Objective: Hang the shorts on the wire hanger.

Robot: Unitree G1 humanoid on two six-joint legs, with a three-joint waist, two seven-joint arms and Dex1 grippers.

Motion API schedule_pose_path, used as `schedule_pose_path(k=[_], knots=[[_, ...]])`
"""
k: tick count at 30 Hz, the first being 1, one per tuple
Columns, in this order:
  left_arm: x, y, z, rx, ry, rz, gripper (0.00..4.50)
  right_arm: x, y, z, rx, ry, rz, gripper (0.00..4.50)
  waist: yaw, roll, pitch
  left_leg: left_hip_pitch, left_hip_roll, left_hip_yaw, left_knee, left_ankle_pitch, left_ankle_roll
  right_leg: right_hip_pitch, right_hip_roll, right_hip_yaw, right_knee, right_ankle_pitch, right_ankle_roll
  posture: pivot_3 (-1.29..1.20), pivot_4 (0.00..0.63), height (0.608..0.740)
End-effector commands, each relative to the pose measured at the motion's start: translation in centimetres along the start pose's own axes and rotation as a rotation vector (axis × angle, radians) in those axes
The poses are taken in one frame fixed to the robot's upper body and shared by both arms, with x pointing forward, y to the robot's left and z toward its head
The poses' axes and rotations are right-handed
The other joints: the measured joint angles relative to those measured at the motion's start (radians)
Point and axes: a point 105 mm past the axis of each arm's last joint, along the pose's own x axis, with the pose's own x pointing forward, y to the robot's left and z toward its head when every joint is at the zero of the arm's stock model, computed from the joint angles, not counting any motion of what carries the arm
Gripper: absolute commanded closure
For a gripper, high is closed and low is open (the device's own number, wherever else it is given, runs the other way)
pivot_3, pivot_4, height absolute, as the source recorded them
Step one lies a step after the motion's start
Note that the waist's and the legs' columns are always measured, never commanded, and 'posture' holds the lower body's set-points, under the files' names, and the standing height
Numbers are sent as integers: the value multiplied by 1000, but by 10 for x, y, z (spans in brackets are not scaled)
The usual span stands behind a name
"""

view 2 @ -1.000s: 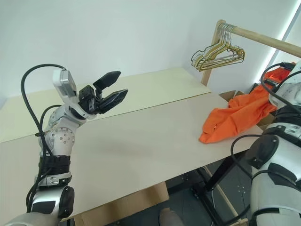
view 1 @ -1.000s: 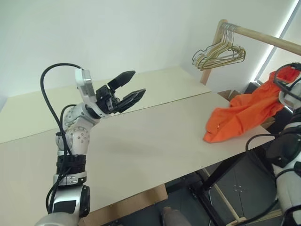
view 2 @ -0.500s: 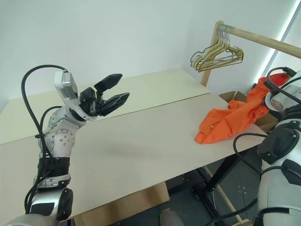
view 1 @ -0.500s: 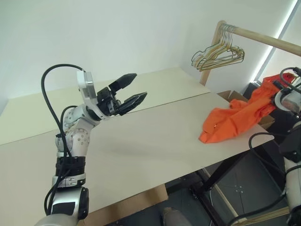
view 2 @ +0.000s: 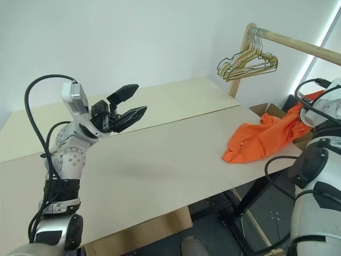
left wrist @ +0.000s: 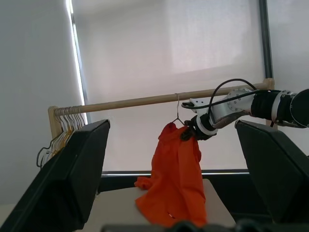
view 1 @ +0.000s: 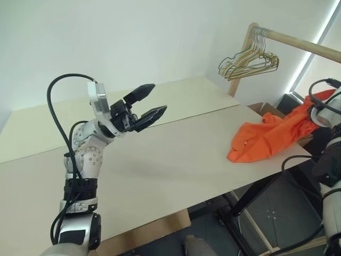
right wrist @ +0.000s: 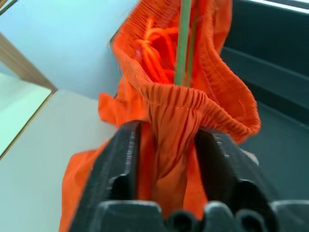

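Note:
The orange shorts [left wrist: 176, 179] hang by their gathered waistband from the thin wire hanger [right wrist: 183, 43], whose hook [left wrist: 177, 108] sits on the wooden rod [left wrist: 145, 100]. Their lower part lies crumpled on the table's right end [view 1: 266, 140]. My right gripper [right wrist: 168, 130] is at the top of the shorts [left wrist: 187, 134], open, with a bunch of waistband fabric still between its parted fingers. My left gripper [view 1: 154, 98] is held up above the left half of the table, open and with nothing in it.
A bunch of gold and dark wire hangers [view 1: 248, 63] hangs at the far end of the rod, by its wooden post. The long pale table [view 1: 176, 154] runs across the view. A cardboard box [view 1: 266, 109] stands behind its right end.
The top of the shorts by my right hand hangs a little lower than one second ago. My left arm has stayed where it was.

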Motion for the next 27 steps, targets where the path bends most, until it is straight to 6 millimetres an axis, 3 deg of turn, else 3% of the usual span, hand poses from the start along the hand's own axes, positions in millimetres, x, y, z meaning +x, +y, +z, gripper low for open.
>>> schedule_pose_path(k=[1, 3, 6, 13, 22, 27], knots=[[3, -4, 7, 45, -8, -15, 0, -7, -3, 28, -4, -123, -30, 1115, 6, 0, 0, 0, 0, 0, 0, 0, 0, 0, 0, 0, 0, 0, 0, -118, 0, 740], [2, -4, 7, 43, -9, -13, 0, -7, -4, 30, -27, -138, -43, 429, 8, 0, 0, 0, 0, 0, 0, 0, 0, 0, 0, 0, 0, 0, 0, -118, 0, 740], [3, -4, 7, 41, -12, -15, 0, -10, -12, 38, -63, -191, -126, 20, 17, 0, 0, -1, 0, 1, 0, 0, 0, 0, 0, 0, -1, 0, 0, -119, 0, 740], [4, -5, 5, 43, -8, -25, 0, -33, -14, 74, -126, -403, -292, 20, 30, 3, 1, -2, 0, 1, -2, 0, 0, -1, 0, 1, -3, 0, 0, -126, 0, 740], [2, -4, 9, 48, -15, -19, 0, -65, 24, 103, -335, -717, -274, 20, 33, 3, 1, -1, 0, 1, -2, 0, 0, -1, 0, 2, -3, 1, 0, -108, 0, 740], [-4, -5, 10, 59, 15, 3, 0, -82, 75, 95, -544, -900, -79, 20, 31, 3, 1, -1, 0, 1, -2, 0, 1, -1, 0, 3, -3, 1, 0, -72, 0, 740]])
